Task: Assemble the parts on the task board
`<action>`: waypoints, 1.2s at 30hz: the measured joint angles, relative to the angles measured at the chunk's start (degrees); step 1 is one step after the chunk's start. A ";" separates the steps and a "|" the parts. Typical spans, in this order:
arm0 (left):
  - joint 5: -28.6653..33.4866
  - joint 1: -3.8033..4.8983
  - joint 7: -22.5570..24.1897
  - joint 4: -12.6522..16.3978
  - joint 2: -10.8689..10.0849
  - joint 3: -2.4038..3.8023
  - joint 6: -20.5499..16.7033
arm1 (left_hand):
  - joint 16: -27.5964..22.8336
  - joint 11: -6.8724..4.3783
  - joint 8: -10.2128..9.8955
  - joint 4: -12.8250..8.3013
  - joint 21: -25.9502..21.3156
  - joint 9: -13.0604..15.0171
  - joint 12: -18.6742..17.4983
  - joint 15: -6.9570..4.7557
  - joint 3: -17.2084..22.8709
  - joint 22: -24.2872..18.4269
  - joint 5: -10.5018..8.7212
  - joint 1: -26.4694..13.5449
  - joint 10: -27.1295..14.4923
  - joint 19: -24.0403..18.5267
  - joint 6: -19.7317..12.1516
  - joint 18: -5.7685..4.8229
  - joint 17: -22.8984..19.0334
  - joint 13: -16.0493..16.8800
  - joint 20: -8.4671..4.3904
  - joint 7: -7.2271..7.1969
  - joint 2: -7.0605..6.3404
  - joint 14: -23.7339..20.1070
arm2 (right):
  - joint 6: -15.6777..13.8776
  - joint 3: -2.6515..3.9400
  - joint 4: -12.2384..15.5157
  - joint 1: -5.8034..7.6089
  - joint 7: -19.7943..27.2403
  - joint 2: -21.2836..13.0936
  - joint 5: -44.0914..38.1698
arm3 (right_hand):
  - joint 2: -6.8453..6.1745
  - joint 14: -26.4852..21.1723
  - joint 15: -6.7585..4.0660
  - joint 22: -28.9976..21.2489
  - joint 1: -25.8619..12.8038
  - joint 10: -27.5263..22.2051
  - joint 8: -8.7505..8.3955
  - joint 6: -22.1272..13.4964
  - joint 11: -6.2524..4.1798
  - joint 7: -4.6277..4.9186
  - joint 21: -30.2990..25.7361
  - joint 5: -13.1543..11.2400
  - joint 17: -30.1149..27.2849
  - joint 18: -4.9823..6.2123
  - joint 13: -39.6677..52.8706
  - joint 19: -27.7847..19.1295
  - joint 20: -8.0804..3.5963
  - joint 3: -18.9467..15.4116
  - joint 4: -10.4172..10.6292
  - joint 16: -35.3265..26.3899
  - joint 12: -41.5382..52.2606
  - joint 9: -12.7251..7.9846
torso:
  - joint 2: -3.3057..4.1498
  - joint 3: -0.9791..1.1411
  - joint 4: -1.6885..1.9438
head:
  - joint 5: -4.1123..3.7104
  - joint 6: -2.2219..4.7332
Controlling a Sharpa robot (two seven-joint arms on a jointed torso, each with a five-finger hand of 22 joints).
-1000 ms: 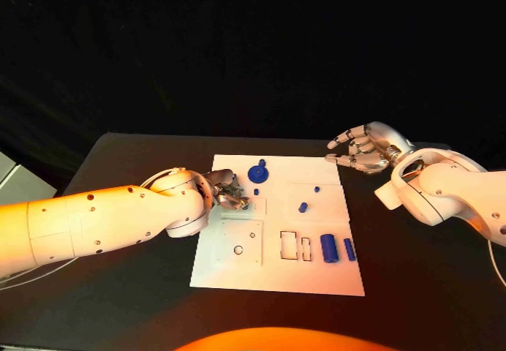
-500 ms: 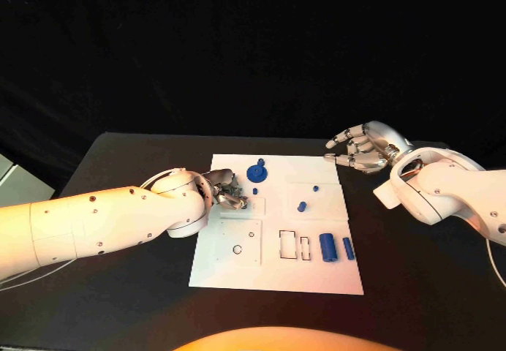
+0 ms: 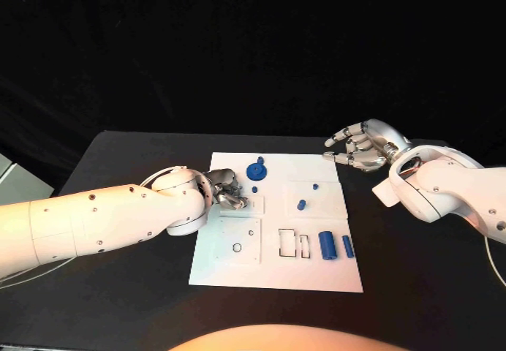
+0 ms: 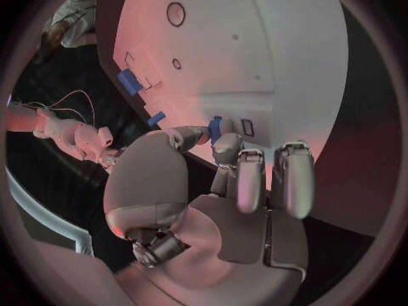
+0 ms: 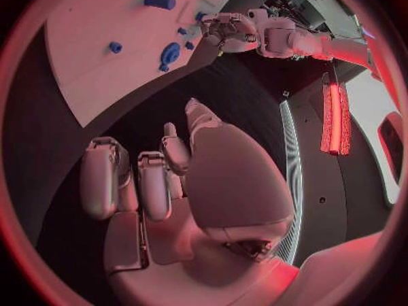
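Observation:
The white task board [image 3: 276, 272] lies mid-table. My left hand [image 3: 224, 192] hovers at the board's left edge. In the left wrist view its thumb and a fingertip pinch a small blue part [image 4: 215, 128]. My right hand [image 3: 362, 148] hangs off the board's far right corner, fingers curled in on nothing. On the board are a blue gear [image 3: 257, 172], three small blue pegs [image 3: 303, 206] and two blue cylinders [image 3: 328, 246] near the rectangular slots. The right wrist view shows the gear [image 5: 170, 52], a cylinder [image 5: 160, 1] and my left hand [image 5: 230, 30].
The black table [image 3: 126, 161] spreads round the board on all sides. The board's near part carries a round hole [image 3: 238, 248] and outlined rectangular slots [image 3: 288, 243]. A grey box edge [image 3: 11, 179] stands off the table's left side.

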 measured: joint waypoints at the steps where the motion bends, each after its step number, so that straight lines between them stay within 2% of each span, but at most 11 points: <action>1: 0.00 0.01 -0.05 0.00 -0.01 0.01 0.29 | 0.00 0.00 0.01 0.00 0.11 0.03 0.00 0.00 0.00 0.00 0.00 0.00 0.00 0.05 0.00 0.00 0.00 0.00 0.05 0.00 0.00 0.00 | 0.02 0.00 0.00 -0.01 0.00 0.00 0.00 | 0.03 0.00 0.00 0.00 -0.03 0.00 0.00 0.00 0.00 0.00 0.00 0.00 0.00 0.00 0.00 0.00 0.00 0.00 0.00 0.00 0.00 -0.02 | -0.01 0.00 0.01 | -0.01 -0.01; 29: 0.35 0.28 -0.78 -0.61 0.47 0.21 2.93 | 0.00 0.01 0.01 0.17 0.20 0.18 0.00 0.00 0.17 -0.01 -0.01 0.08 -0.01 0.20 0.01 0.01 -0.01 -0.10 0.21 0.01 0.08 0.00 | 0.37 0.00 0.09 -0.13 -0.07 0.00 -0.01 | 0.32 0.00 0.00 -0.02 -0.32 0.00 0.00 0.00 0.00 0.00 0.00 0.23 0.03 0.00 0.00 0.00 0.00 0.00 0.00 0.00 0.00 -0.06 | -0.01 0.08 -0.05 | -0.10 -0.08; 33: 0.95 0.39 -1.01 -0.91 0.69 0.28 3.41 | 0.28 0.08 0.01 0.17 0.20 0.22 0.22 0.00 0.17 -0.01 -0.01 -0.37 0.34 0.20 0.08 0.00 -0.01 0.21 0.20 0.08 0.53 0.00 | 0.43 0.00 0.09 -0.17 -0.10 -0.02 -0.01 | 0.32 0.00 0.00 -0.02 -0.31 0.00 0.00 0.00 0.00 0.00 0.00 0.23 0.04 0.00 0.00 0.00 0.00 0.00 0.00 0.00 0.00 -0.05 | 0.00 0.07 -0.07 | -0.18 -0.19; 36: 1.38 0.47 -1.13 -1.11 0.86 0.33 3.67 | 0.36 -0.33 0.01 0.17 0.19 0.22 0.72 0.00 0.17 -0.01 -0.01 -0.78 0.95 0.41 0.31 0.01 -0.01 1.06 0.00 0.09 0.87 0.00 | 0.48 0.00 0.08 -0.20 -0.12 -0.01 -0.01 | 0.31 0.00 0.00 -0.03 -0.31 0.00 0.00 0.00 0.00 0.00 0.00 0.23 0.04 0.00 0.00 0.00 0.00 0.00 0.00 0.00 0.00 -0.05 | 0.00 0.09 -0.05 | -0.23 -0.27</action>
